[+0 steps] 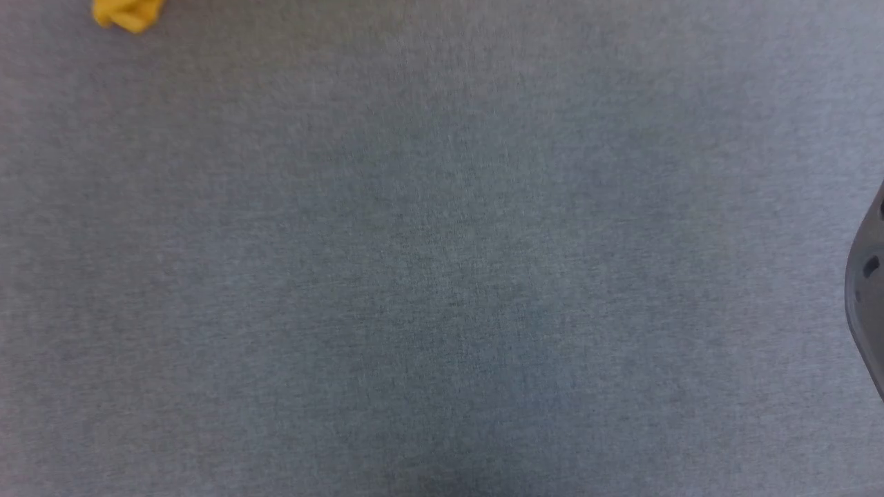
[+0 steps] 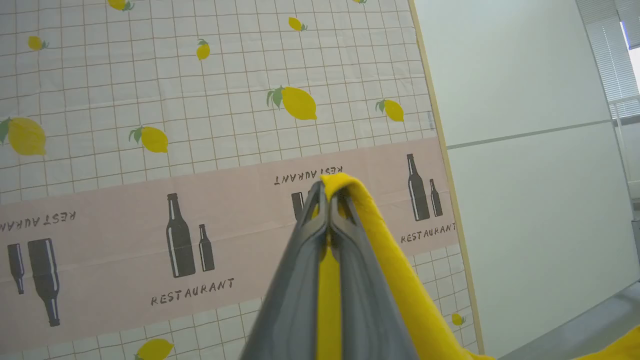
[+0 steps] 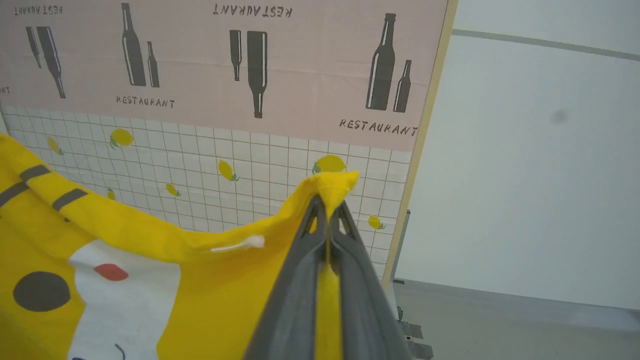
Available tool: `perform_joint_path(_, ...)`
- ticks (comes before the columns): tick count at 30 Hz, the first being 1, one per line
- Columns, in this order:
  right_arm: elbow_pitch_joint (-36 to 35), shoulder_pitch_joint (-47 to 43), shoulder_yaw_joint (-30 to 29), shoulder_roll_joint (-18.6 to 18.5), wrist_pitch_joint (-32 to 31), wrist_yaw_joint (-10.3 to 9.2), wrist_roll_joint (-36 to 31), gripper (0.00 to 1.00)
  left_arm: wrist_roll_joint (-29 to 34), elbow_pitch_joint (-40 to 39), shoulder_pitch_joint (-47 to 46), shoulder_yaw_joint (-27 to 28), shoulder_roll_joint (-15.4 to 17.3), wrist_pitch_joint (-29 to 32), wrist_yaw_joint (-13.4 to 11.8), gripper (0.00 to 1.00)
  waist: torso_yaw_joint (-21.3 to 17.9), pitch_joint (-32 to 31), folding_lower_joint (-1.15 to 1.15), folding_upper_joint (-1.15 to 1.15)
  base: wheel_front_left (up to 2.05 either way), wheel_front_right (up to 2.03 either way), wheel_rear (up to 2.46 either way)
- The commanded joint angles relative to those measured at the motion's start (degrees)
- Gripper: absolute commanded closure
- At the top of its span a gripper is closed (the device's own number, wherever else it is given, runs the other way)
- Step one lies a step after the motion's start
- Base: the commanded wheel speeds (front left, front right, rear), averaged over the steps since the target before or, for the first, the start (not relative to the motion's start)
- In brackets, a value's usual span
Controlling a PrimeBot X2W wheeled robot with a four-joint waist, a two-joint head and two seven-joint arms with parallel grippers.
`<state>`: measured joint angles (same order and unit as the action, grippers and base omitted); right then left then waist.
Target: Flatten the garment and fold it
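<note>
In the head view you see a grey surface [image 1: 442, 276], a scrap of the shirt [image 1: 128, 14] at the top left corner and a grey arm part [image 1: 869, 290] at the right edge.

In the left wrist view, your left gripper [image 2: 327, 197] is clamped on a yellow fold, before a lemon-and-bottle backdrop [image 2: 150, 125].

In the right wrist view, your right gripper [image 3: 328, 207] pinches the shirt's edge. The cloth spreads leftward, showing a white patch, a red cheek and a black eye.

Plain grey felt-ish surface [image 1: 442, 276] underneath. There's a screen [image 2: 200, 100] printed with lemons on a grid, plus bottles and RESTAURANT on a pink band, next to a white wall [image 2: 525, 200], with blinds [image 2: 607, 55] in the corner.
</note>
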<state>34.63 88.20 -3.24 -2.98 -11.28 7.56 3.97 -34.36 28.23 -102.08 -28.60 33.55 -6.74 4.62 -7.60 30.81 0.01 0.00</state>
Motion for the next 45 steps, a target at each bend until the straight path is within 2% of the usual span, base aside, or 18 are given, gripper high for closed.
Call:
perform_joint_path(1, 1.15, 0.62, -0.27, 0.08, 1.5, -0.08, -0.62, 1.0, -0.46, 0.39, 1.0, -0.06, 0.57, -1.58, 0.75, 1.0, 0.34, 5.88, -0.01, 0.0, 0.0, 0.0, 0.0)
perform_joint_path(6, 4.24, -0.81, 0.78, -1.06, 4.94, -0.08, -1.08, 1.0, -3.28, -0.69, 6.16, -1.39, 1.75, -5.74, 2.47, 1.0, 2.7, 7.14, -0.01, 0.0, 0.0, 0.0, 0.0)
perform_joint_path(11, 3.3, -5.94, 4.99, -3.31, 6.71, -0.08, 3.38, 1.0, -5.79, -7.42, 14.52, -4.8, 4.8, -7.47, 2.82, 1.0, 4.74, 5.09, -0.01, 0.0, 0.0, 0.0, 0.0)
perform_joint_path(15, -2.59, -13.83, 9.05, -6.07, 6.02, -0.08, 10.0, 1.0, -8.73, -14.95, 23.9, -6.21, 8.85, -7.93, 2.85, 1.0, 5.69, 1.77, -0.01, 0.0, 0.0, 0.0, 0.0)
perform_joint_path(18, -10.26, -22.18, 10.66, -8.78, 3.96, -0.08, 14.71, 1.0, -10.64, -20.49, 32.53, -6.33, 12.12, -8.04, 2.53, 1.0, 6.02, -1.09, -0.01, 0.0, 0.0, 0.0, 0.0)
perform_joint_path(21, -18.43, -31.26, 10.03, -11.1, 1.2, -0.08, 17.6, 1.0, -11.49, -25.7, 40.95, -6.68, 14.89, -8.09, 0.18, 1.0, 6.4, -3.68, -0.01, 0.0, 0.0, 0.0, 0.0)
perform_joint_path(24, -26.81, -41.21, 8.2, -12.41, -2.01, -0.08, 19.46, 1.0, -11.89, -30.76, 49.64, -7.18, 17.74, -8.12, -3.61, 1.0, 6.62, -6.24, -0.01, 0.0, 0.0, 0.0, 0.0)
perform_joint_path(30, -39.81, -58.79, 2.77, -10.61, -6.82, -0.08, 20.1, 1.0, -13.45, -39.66, 66.43, -9.51, 21.48, -8.17, -11.0, 1.0, 7.11, -10.52, -0.01, 0.0, 0.0, 0.0, 0.0)
perform_joint_path(36, -45.27, -73.21, -1.86, -8.84, -10.3, -0.08, 19.94, 1.0, -14.66, -43.52, 79.93, -14.91, 23.51, -6.09, -16.48, 1.0, 8.02, -14.93, -0.01, 0.0, 0.0, 0.0, 0.0)
perform_joint_path(40, -46.62, -80.41, -4.68, -8.44, -11.94, -0.08, 20.26, 1.0, -16.97, -44.15, 85.6, -18.29, 24.44, -1.78, -18.85, 1.0, 8.86, -17.41, -0.01, 0.0, 0.0, 0.0, 0.0)
perform_joint_path(45, -47.46, -88.09, -6.85, -8.3, -13.44, -0.08, 20.83, 1.0, -21.86, -45.04, 91.44, -21.83, 24.91, 4.03, -20.57, 1.0, 9.48, -19.92, -0.01, 0.0, 0.0, 0.0, 0.0)
